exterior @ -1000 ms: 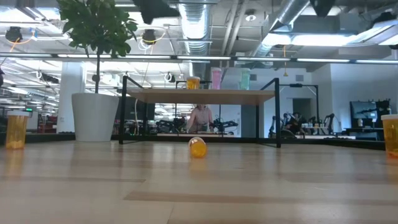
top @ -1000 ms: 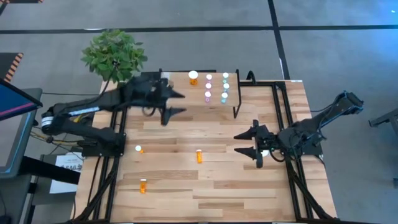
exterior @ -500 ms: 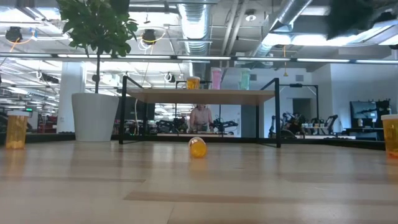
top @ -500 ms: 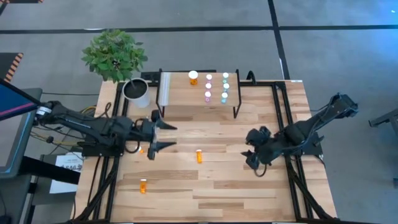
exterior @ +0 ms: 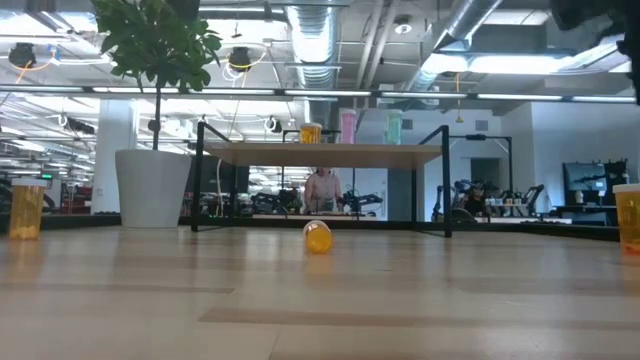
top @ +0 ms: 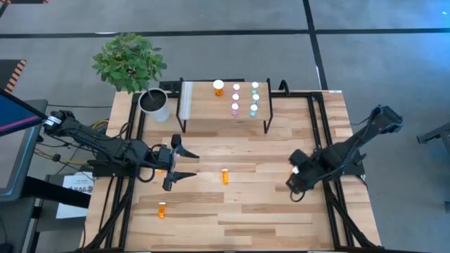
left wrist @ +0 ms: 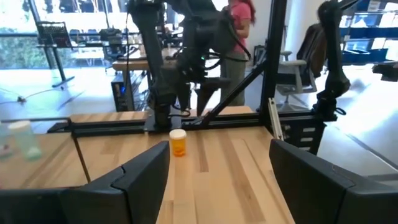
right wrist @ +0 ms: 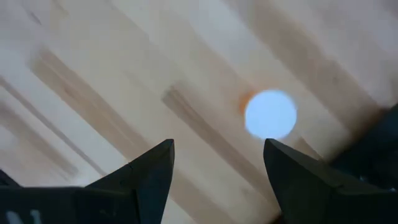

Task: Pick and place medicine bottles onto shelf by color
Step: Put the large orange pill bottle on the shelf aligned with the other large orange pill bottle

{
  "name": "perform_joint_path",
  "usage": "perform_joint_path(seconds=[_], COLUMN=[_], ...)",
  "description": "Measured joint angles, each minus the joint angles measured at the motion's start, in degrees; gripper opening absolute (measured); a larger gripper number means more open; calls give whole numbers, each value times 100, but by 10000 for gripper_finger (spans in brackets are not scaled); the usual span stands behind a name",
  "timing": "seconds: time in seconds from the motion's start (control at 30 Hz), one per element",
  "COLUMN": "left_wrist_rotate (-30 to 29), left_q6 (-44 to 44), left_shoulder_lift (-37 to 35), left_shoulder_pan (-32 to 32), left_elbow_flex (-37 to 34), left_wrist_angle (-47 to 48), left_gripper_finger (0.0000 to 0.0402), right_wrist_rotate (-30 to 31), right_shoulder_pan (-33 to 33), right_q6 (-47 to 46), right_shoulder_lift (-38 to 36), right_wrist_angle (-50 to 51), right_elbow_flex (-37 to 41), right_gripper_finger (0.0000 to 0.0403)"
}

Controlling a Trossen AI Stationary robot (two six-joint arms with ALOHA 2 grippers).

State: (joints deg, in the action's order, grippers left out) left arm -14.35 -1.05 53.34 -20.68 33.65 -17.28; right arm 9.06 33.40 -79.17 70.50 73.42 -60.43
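Observation:
The shelf [top: 211,112] stands at the table's far side with orange [top: 219,87], pink [top: 235,107] and teal [top: 254,98] medicine bottles on top. One orange bottle [top: 225,176] lies on its side mid-table, and another [top: 162,209] lies near the front left. My left gripper [top: 185,166] is open and level, pointing toward the table's right, left of the mid-table bottle. My right gripper [top: 297,183] is open and points down above an upright orange bottle, whose white cap [right wrist: 270,115] shows just beyond its fingertips. The fingers do not touch it.
A white plant pot [top: 155,104] with a leafy plant [top: 130,62] stands at the shelf's left end. Black frame rails [top: 320,133] run along the table's sides. In the low view a person [exterior: 322,188] sits in the room behind the shelf.
My left gripper has swung from the shelf's left end toward the table's near edge and sunk, coming level; the plant pot it covered now shows. My right gripper has tipped from level to pointing down and shifted slightly toward the table's near right, over the upright bottle.

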Motion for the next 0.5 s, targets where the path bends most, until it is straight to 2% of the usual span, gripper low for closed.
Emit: perform_joint_path(seconds=[0.13, 0.23, 0.33, 0.5], left_wrist_rotate=[20, 39, 39, 9], left_q6=[31, -8, -42, -110], left_shoulder_lift=[0, 0, 0, 0], left_shoulder_pan=[-20, -20, -20, -20], left_elbow_flex=[0, 0, 0, 0], left_wrist_angle=[-36, -42, -47, -64], left_gripper_finger=[265, 265, 265, 265], right_wrist_rotate=[647, 524, 303, 297], right_shoulder_pan=[135, 193, 194, 174], right_q6=[-783, -1325, -1479, -1545], right_shoulder_lift=[-767, -1096, -1125, -1024], right_wrist_angle=[22, -114, -500, -901], right_elbow_flex=[405, 1057, 1581, 2065], right_gripper_finger=[272, 272, 272, 272])
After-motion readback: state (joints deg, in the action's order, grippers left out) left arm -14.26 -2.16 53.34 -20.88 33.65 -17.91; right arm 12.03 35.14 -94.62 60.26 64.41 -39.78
